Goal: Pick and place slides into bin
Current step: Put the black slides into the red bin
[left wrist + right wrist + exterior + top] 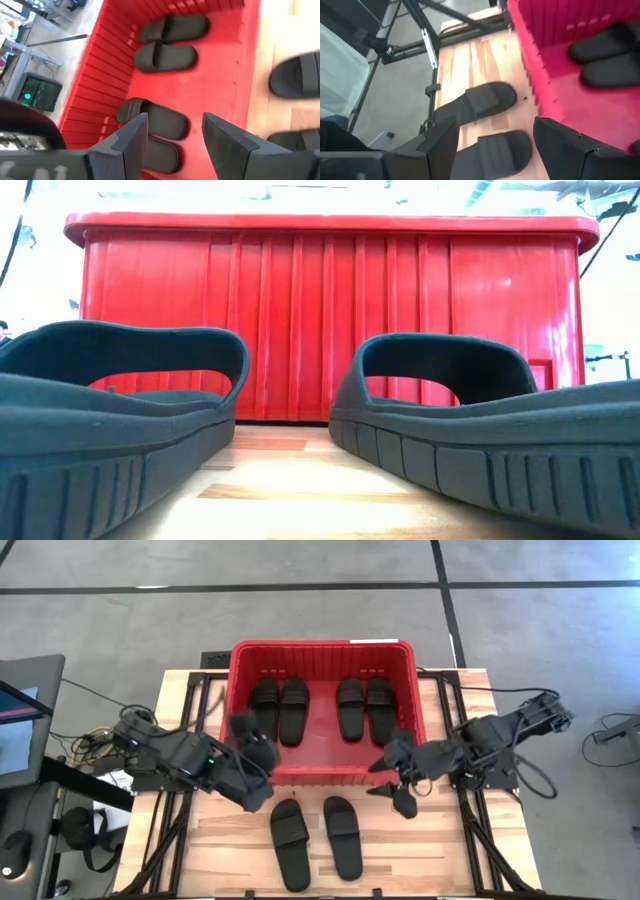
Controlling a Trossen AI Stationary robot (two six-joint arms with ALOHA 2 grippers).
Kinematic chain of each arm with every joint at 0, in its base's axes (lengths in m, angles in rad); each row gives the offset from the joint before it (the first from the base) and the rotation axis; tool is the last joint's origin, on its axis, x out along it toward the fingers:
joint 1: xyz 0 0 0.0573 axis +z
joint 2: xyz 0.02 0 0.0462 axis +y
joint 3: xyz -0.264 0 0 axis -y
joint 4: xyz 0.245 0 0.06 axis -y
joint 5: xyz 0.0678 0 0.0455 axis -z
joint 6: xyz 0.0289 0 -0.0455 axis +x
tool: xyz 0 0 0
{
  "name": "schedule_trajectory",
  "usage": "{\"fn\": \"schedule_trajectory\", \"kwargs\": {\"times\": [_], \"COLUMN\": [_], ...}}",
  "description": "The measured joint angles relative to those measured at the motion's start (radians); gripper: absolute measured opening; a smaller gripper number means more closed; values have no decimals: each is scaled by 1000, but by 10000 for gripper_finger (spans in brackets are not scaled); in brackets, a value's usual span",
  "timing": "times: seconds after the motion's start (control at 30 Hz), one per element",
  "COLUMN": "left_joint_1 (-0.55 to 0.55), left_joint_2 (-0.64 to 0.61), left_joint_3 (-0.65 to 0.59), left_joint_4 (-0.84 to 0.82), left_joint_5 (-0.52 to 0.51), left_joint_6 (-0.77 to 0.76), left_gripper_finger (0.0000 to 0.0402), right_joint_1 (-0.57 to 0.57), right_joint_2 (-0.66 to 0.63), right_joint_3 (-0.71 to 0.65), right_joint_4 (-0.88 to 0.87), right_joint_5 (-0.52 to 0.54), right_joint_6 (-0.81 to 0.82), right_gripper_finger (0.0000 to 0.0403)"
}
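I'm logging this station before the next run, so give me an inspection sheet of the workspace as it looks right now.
Surface: wooden table, light planks on a black frame.
Job's things: red bin at the table's far side holds four black slides in two pairs; two slides lie on the table in front of it.
Clutter: nothing seen.
Grippers: left gripper open, empty, over the bin's near-left corner; right gripper open, empty, at the near-right corner.
Cables: loose cables left of the table.
Surroundings: grey floor with dark lines; monitor at left.
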Motion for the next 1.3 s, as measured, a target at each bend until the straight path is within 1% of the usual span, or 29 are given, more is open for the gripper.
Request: {"fn": "schedule_trajectory", "kwargs": {"times": [0.07, 0.17, 0.3, 0.43, 0.53, 0.73, 0.97, 1.07, 1.2, 1.3], "left_joint_1": [0, 0, 0, 0, 1, -7, -81, -118, -151, -172], "left_joint_2": [29, 73, 129, 191, 240, 321, 384, 385, 385, 387], "left_joint_3": [0, 0, 0, 0, 0, 0, 0, 1, 1, 1], "left_joint_4": [1, 20, 51, 66, 66, 70, 91, 97, 102, 112], "left_joint_5": [19, 57, 119, 143, 160, 359, 472, 479, 429, 400], "left_joint_6": [27, 27, -47, -129, -194, -300, -459, -514, -589, -605], "left_gripper_finger": [177, 177, 177, 177, 177, 177, 177, 177, 176, 176], "right_joint_1": [23, 56, 107, 170, 219, 327, 416, 436, 445, 453], "right_joint_2": [21, 37, 42, 38, 33, 34, 34, 34, 34, 37], "right_joint_3": [0, 0, 0, 0, 0, 0, 0, 0, 0, 0], "right_joint_4": [-12, -36, -106, -198, -242, -302, -333, -333, -333, -333], "right_joint_5": [0, 0, 43, 101, 119, 217, 340, 358, 359, 363], "right_joint_6": [24, 36, 37, 37, 37, 36, 36, 51, 91, 113], "right_gripper_finger": [240, 240, 240, 240, 240, 240, 240, 240, 240, 240]}}
